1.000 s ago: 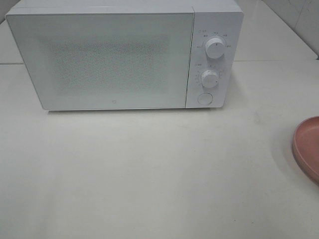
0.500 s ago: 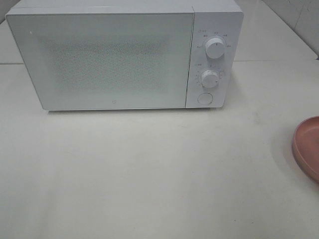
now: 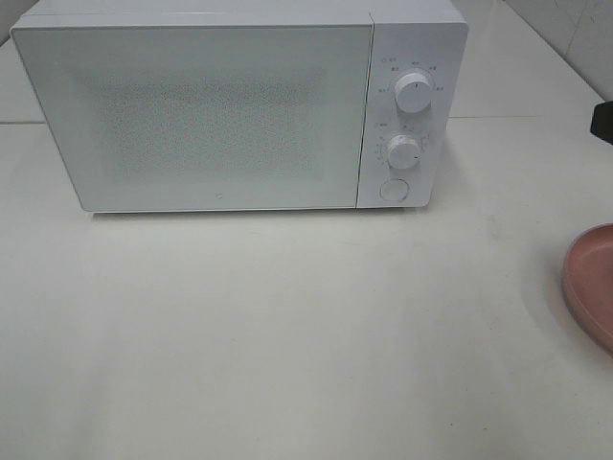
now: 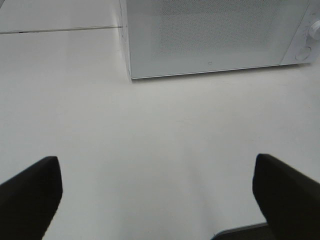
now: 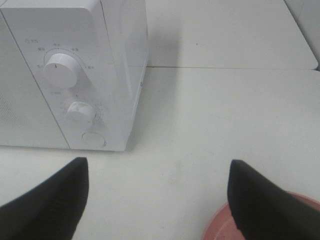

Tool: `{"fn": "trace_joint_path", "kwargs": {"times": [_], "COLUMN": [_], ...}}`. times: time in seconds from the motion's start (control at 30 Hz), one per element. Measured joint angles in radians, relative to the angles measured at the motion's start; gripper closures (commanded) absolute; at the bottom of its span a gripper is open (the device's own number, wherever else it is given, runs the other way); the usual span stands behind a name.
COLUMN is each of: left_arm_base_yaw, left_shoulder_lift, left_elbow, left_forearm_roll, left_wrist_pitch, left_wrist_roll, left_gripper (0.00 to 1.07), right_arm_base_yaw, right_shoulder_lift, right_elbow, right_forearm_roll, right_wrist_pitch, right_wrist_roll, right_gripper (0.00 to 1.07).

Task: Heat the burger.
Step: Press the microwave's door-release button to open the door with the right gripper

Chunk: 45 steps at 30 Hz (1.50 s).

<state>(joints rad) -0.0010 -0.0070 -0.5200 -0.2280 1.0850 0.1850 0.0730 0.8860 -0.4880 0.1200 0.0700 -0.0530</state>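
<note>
At the far side of the tabletop (image 3: 287, 335) the microwave (image 3: 220, 105) is shut. The right gripper (image 5: 159, 167), spread open like the left gripper (image 4: 156, 170), would best be closed to press the round button (image 5: 93, 138) squarely.

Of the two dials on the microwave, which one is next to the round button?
The lower, smaller dial, just above the round button; the larger dial sits nearer the top of the microwave.

A white microwave (image 3: 220, 115), door shut, stands at the back of the pale table (image 3: 287, 335); its panel carries an upper knob (image 3: 414, 92), a lower knob (image 3: 403, 151) and a round button (image 3: 392, 190); a pink plate (image 3: 589, 283) lies well apart.
</note>
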Motion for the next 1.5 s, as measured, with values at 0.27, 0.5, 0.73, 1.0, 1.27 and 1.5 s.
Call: {"fn": "trace_joint_path", "kwargs": {"times": [0.27, 0.5, 0.73, 1.0, 1.27, 1.5], "left_arm_base_yaw": [0.000, 0.000, 0.000, 0.000, 0.000, 0.000], "left_shoulder_lift": [0.000, 0.000, 0.000, 0.000, 0.000, 0.000], "left_elbow": [0.000, 0.000, 0.000, 0.000, 0.000, 0.000], "left_forearm_roll": [0.000, 0.000, 0.000, 0.000, 0.000, 0.000], "left_wrist_pitch": [0.000, 0.000, 0.000, 0.000, 0.000, 0.000], "left_wrist_roll": [0.000, 0.000, 0.000, 0.000, 0.000, 0.000], "left_gripper": [0.11, 0.11, 0.11, 0.11, 0.11, 0.11], "right_arm_base_yaw": [0.000, 0.000, 0.000, 0.011, 0.141, 0.328], "right_shoulder_lift": [0.122, 0.227, 0.324, 0.414, 0.476, 0.572], "right_elbow": [0.003, 0.065, 0.131, 0.205, 0.260, 0.270], "right_forearm_roll": [-0.002, -0.003, -0.003, 0.007, 0.109, 0.257], "right_wrist_pitch": [-0.208, -0.471, -0.669, -0.879, -1.025, -1.102], "right_wrist_roll": [0.002, 0.002, 0.002, 0.002, -0.029, -0.080], "right_gripper": [0.32, 0.32, 0.32, 0.32, 0.32, 0.32]}}
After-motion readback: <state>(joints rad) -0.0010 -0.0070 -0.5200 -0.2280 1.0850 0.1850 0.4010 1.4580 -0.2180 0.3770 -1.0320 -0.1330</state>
